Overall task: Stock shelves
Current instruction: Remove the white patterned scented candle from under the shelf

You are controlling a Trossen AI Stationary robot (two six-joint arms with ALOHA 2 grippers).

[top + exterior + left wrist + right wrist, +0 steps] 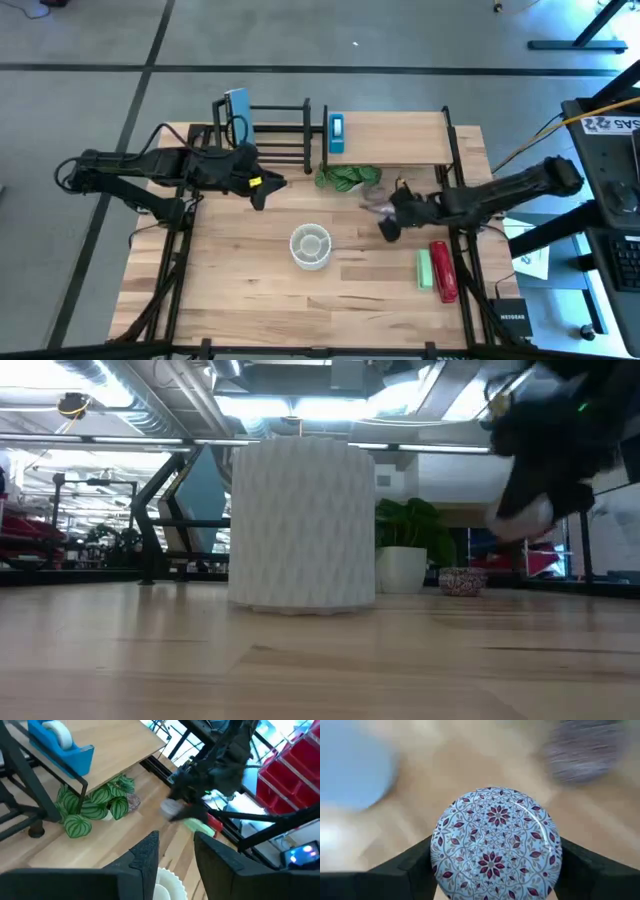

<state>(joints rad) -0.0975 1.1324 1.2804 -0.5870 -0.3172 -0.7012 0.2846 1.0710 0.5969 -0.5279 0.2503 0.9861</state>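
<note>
A patterned tin (496, 845) sits pinched between the fingers of the right gripper (388, 227), carried clear of the surface (240, 290) near its right side, with a white cup (310, 247) just to its left. Judged from here, the step is setting the tin on the tabletop: it should stay level and squarely clamped at its widest part, keep clear of the green plant (345, 178) that lies in front of the wood shelf (395, 135), and go down on bare tabletop just right of the plant. The left gripper (262, 193), fingers spread and empty, waits near the black rack (270, 125), at the back left.
</note>
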